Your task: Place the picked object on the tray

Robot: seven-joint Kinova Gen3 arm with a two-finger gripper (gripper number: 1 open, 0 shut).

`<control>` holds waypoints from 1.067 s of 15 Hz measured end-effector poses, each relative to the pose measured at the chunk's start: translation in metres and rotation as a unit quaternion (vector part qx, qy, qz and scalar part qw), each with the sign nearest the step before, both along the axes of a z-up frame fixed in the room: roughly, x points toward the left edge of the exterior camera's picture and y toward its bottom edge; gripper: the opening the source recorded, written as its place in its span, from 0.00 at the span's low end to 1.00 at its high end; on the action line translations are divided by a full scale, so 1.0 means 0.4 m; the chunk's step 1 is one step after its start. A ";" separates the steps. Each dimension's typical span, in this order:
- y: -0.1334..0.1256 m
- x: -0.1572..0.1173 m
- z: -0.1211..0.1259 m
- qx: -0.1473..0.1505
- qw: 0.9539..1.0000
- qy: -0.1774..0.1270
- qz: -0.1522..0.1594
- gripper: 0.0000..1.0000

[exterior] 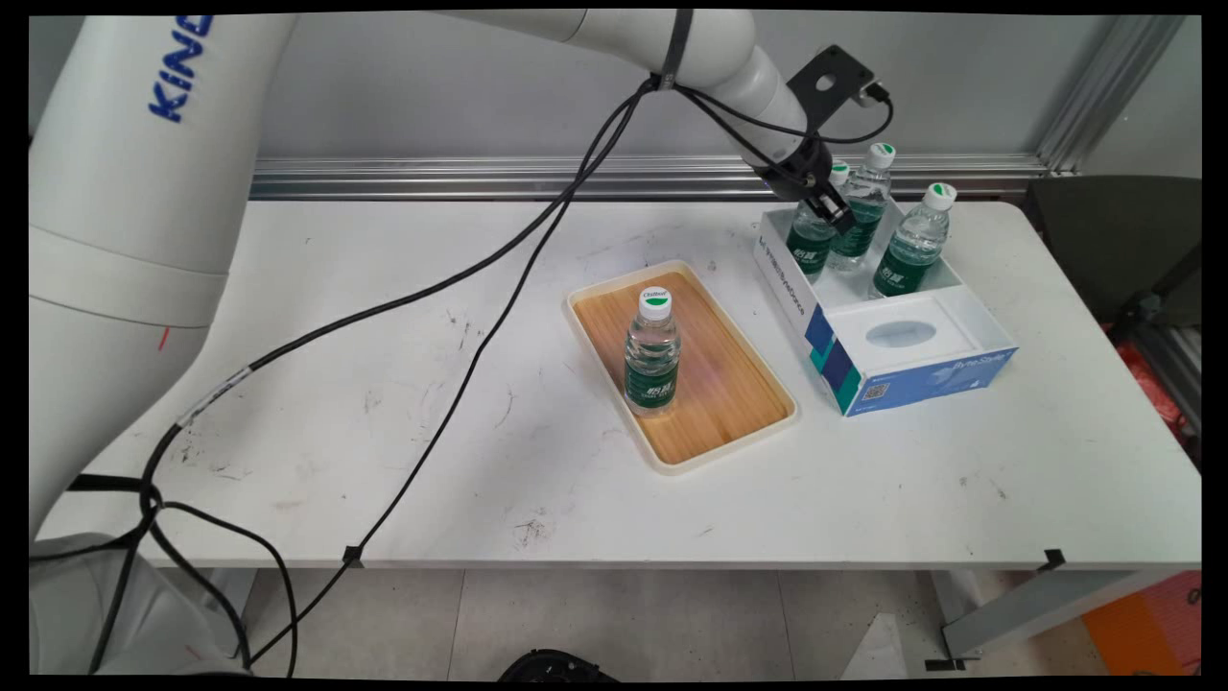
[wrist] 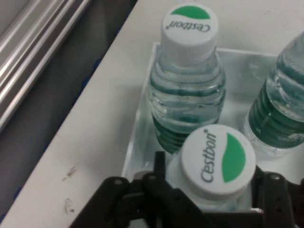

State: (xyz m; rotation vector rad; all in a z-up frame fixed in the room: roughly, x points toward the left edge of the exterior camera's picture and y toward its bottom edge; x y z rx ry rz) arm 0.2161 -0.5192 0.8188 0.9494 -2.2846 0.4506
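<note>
The bottle (exterior: 811, 245) the gripper (exterior: 827, 203) is at stands upright in the far left corner of the box (exterior: 902, 389). It's a small clear water bottle with a green label and a white cap. From the hand view the gripper is down around its neck, just under the cap. It has closed, but whether it's actually pinching the bottle, I can't tell.

My guess on handling: it looks full, so it'll have some weight for its size. The walls are thin ribbed plastic, so they'd dent under a hard squeeze and are probably a bit slick. The neck and shoulder just below the cap look like the stiffest place to hold it, and the cap's rim should help stop it sliding down.

It's tight in there. In the main view a second bottle (exterior: 863, 206) stands just beside it at about 2 o'clock, and a third (exterior: 911, 251) is near it at 3 o'clock. Both are upright in the same far half of the box. The near half is a white insert (exterior: 902, 334) with an oval hollow and nothing in it.

At 8 o'clock from the box there's a wood-look tray (exterior: 731, 443) with a fourth bottle (exterior: 652, 357) standing by its left edge, well apart from the others. Everything sits on a scuffed white table (exterior: 384, 384).
</note>
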 end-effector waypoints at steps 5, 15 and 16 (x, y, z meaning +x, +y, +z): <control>-0.004 0.003 0.022 -0.004 1.000 -0.005 -0.006 0.00; 0.020 -0.012 0.227 -0.014 1.000 0.005 -0.006 0.00; 0.029 -0.006 0.253 -0.013 1.000 0.002 -0.005 0.00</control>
